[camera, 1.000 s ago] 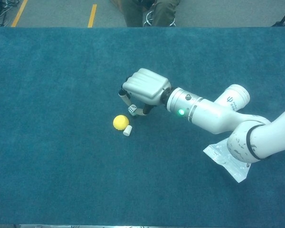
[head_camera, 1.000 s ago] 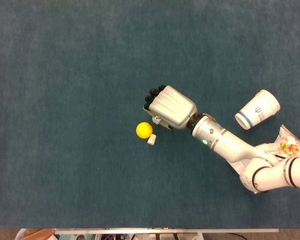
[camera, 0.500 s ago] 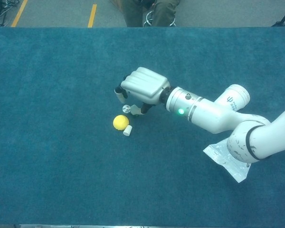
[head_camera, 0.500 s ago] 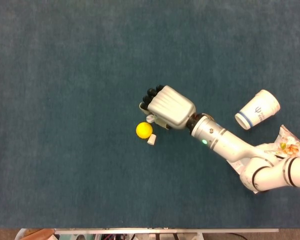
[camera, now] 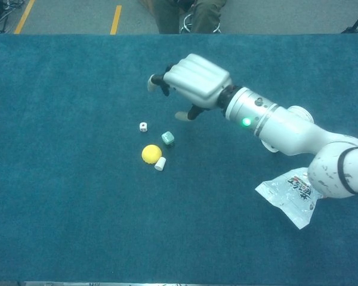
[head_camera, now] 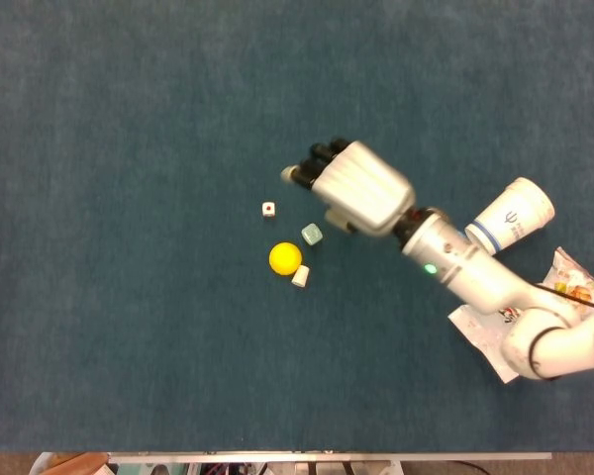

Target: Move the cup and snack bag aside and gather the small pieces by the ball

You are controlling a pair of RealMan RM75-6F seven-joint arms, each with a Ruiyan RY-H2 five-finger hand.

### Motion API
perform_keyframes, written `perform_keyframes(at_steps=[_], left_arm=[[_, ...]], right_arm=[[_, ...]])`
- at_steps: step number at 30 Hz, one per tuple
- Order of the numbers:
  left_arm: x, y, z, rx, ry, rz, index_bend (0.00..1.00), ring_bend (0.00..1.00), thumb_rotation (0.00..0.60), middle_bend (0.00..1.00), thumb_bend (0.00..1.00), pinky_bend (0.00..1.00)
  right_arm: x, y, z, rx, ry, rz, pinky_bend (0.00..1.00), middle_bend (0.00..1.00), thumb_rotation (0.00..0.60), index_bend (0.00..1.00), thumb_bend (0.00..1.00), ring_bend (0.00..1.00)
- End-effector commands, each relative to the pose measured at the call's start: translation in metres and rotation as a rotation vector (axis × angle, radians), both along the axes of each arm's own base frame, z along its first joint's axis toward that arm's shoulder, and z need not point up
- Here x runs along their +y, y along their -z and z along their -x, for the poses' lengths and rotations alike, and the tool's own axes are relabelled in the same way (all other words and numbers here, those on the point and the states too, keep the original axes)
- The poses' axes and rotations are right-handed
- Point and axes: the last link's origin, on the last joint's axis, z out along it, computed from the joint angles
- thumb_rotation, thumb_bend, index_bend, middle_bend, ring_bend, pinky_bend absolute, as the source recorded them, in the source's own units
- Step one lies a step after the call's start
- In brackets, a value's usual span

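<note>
Three small pieces lie by yellow ball (head_camera: 285, 257) on blue table cloth (head_camera: 129, 148): white die (head_camera: 268, 209) to far left of ball, apart from it; pale green cube (head_camera: 311, 234) just beside ball on far right; white cylinder (head_camera: 300, 276) touching ball's near right. Right hand (head_camera: 356, 187) raised above cloth, beyond pieces, fingers spread, holding nothing. Paper cup (head_camera: 511, 216) on its side at right, partly behind forearm. Snack bag (camera: 288, 195) flat, near right. Left hand out of sight.
</note>
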Motion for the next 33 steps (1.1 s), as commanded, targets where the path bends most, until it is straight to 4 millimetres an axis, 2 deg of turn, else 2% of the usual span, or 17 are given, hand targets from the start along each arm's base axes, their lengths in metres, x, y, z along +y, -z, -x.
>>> perform_keyframes(at_steps=[1,4,8,13,19,27,33], left_arm=[[0.009,-0.007,-0.014,0.013,0.057,-0.021,0.55,0.34,0.6,0.49,0.31,0.5],[0.018,-0.011,-0.03,0.026,0.113,-0.035,0.55,0.34,0.6,0.49,0.31,0.5],[0.034,-0.01,-0.051,0.04,0.177,-0.044,0.55,0.34,0.6,0.49,0.31,0.5],[0.05,-0.006,-0.07,0.032,0.228,-0.041,0.55,0.34,0.6,0.49,0.31,0.5],[0.06,-0.003,-0.082,0.01,0.27,-0.016,0.55,0.34,0.6,0.49,0.31,0.5],[0.063,0.001,-0.087,0.005,0.306,0.009,0.55,0.34,0.6,0.49,0.31,0.5],[0.058,-0.003,-0.083,0.013,0.294,-0.002,0.55,0.34,0.6,0.49,0.31,0.5]], right_arm=[[-0.001,-0.036,0.018,0.003,0.031,0.124,0.41,0.46,0.6,0.29,0.18,0.32],[0.007,-0.07,0.039,0.023,0.075,0.226,0.41,0.46,0.6,0.31,0.17,0.32],[0.029,-0.112,0.067,0.052,0.155,0.334,0.41,0.45,0.6,0.35,0.16,0.32],[0.06,-0.147,0.09,0.105,0.223,0.428,0.41,0.44,0.6,0.38,0.16,0.32],[0.095,-0.171,0.11,0.132,0.3,0.493,0.41,0.44,0.6,0.39,0.16,0.32],[0.145,-0.183,0.143,0.123,0.431,0.559,0.41,0.43,0.6,0.41,0.17,0.32],[0.162,-0.189,0.155,0.063,0.5,0.604,0.41,0.43,0.6,0.43,0.17,0.32]])
